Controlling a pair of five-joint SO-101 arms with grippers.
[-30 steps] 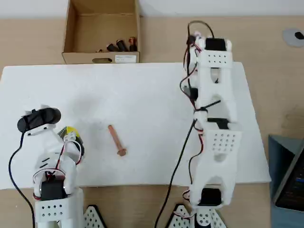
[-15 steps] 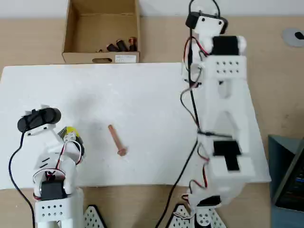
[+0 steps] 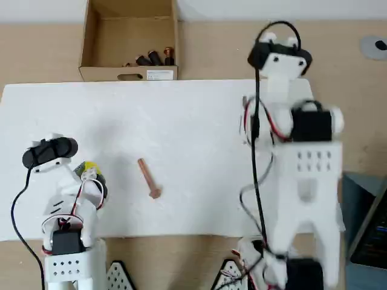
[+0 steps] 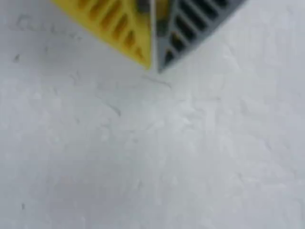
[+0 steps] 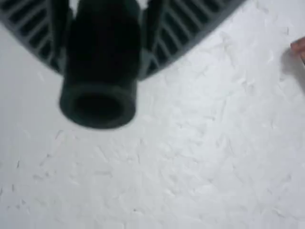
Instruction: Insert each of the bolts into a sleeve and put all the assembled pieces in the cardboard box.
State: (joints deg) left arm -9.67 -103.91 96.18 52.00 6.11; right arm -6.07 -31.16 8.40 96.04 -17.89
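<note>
A copper bolt lies alone on the white mat, left of centre. My left gripper rests shut just above the mat with its yellow and grey fingers touching and nothing between them; in the high view the left gripper sits left of the bolt. My right gripper is shut on a black sleeve, whose open end faces the camera over the mat. A bit of the bolt shows at the edge of the right wrist view. The right arm stands raised over the mat's right side.
The cardboard box sits beyond the mat's far left edge, with several assembled pieces in its near right corner. A dark device lies at the right edge of the table.
The right arm has risen and swung toward the near side, looming larger in the high view. The left arm and the bolt have stayed put.
</note>
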